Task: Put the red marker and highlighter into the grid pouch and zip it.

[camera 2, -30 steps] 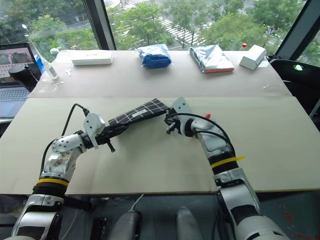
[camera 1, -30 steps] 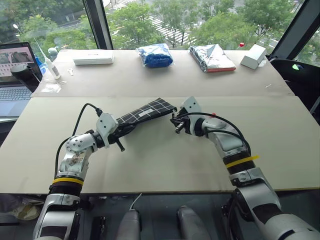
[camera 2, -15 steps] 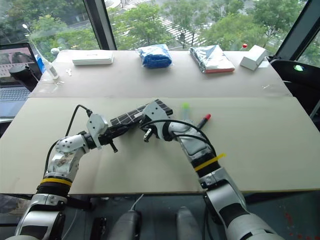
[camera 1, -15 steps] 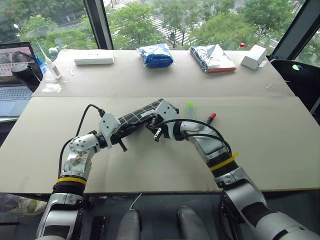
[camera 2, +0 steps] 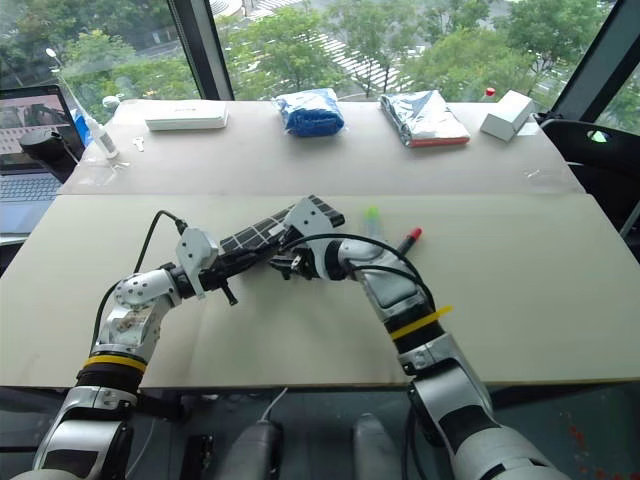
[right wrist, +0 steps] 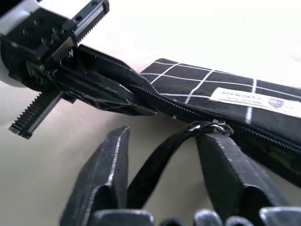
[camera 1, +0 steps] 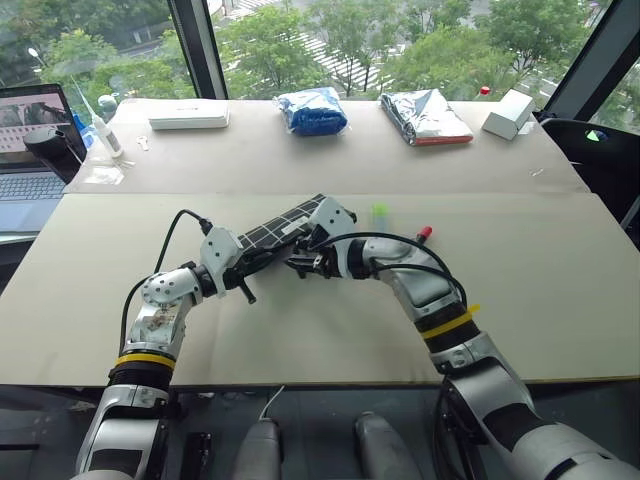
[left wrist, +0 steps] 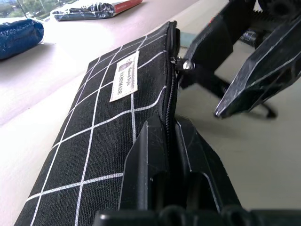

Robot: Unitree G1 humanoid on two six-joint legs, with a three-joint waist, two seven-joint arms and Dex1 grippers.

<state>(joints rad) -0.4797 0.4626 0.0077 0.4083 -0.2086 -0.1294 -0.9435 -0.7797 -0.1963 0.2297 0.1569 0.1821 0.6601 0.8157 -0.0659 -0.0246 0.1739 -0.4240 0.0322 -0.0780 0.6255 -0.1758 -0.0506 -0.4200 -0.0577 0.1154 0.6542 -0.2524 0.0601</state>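
Observation:
The grid pouch [camera 1: 292,221] is held up off the table, black with white lines and a white label [left wrist: 124,83]. My left gripper [camera 1: 258,258] is shut on the pouch's near end, along its zip edge. My right gripper [camera 1: 301,263] hovers just beside it under that edge, open. The black zipper pull strap [right wrist: 157,162] hangs loose between its fingers, from the slider [right wrist: 214,127] partway along the zip. The pale green highlighter [camera 1: 380,213] and the red marker [camera 1: 421,235] lie on the table to the right of the pouch.
At the table's far side lie a blue bag [camera 1: 310,110], a silver bag [camera 1: 424,115], a white box [camera 1: 506,112] and a flat white case [camera 1: 187,119]. A laptop [camera 1: 30,150] and a small bottle [camera 1: 104,134] stand at the far left.
My right gripper slid left along the pouch's zip edge towards the left gripper, uncovering the highlighter and marker, then opened off the strap. The left gripper kept its hold.

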